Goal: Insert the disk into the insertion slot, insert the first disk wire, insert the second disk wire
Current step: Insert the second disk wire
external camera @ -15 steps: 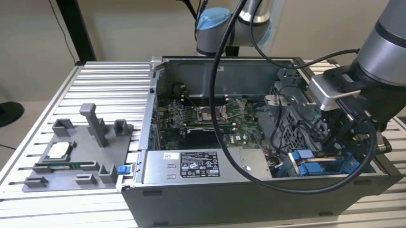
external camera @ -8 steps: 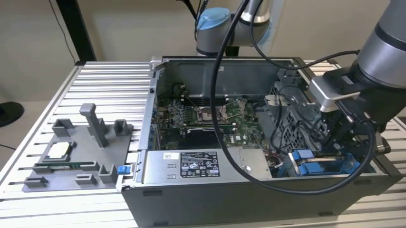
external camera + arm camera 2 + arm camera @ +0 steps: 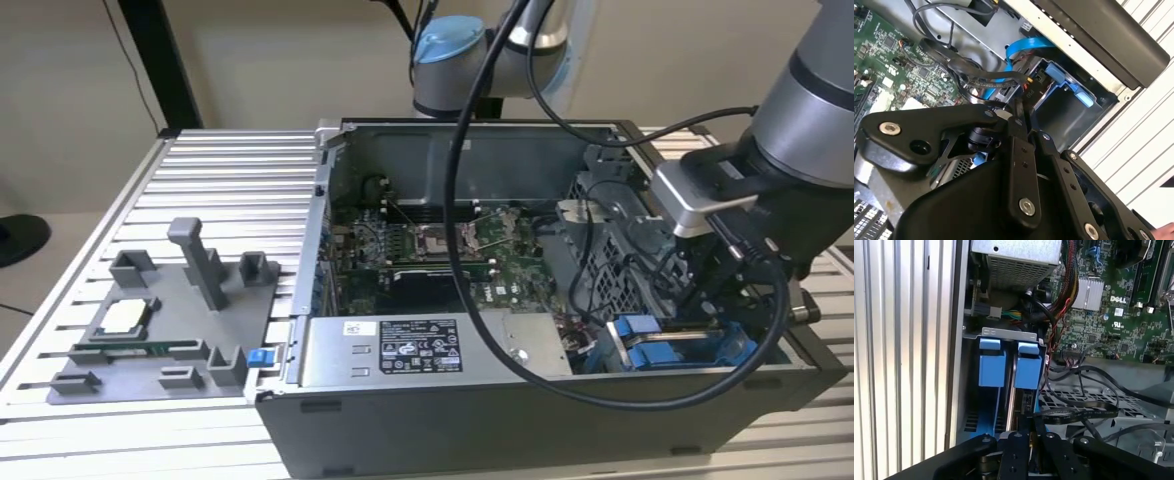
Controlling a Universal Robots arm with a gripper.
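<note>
Reaching down into the open computer case [image 3: 441, 400], the gripper [image 3: 1030, 432] sits at about four o'clock in the exterior view, right over the insertion slot [image 3: 674, 345]. Look at the first wrist view: the disk [image 3: 1018, 395] stands edge-on in the slot, its blue carrier tabs [image 3: 1029, 365] up against the grey bay bracket, so I'd say the disk itself is already home. That puts us in the wire stage, by my reading. The fingers [image 3: 1021, 150] are pinched nearly together, and in both wrist views something thin and dark sits between the tips, next to a flat black cable [image 3: 1074, 413]. Is it the connector of a disk wire? Probably, but I can't call it for certain.

What the move ahead calls for, as I judge it, is squaring that plug to the port on the disk's edge and pressing straight in, keeping clear of the loose cables.

Hard to see: the port itself sits behind the fingers, and which wire this is, first or second, I can't tell.
</note>
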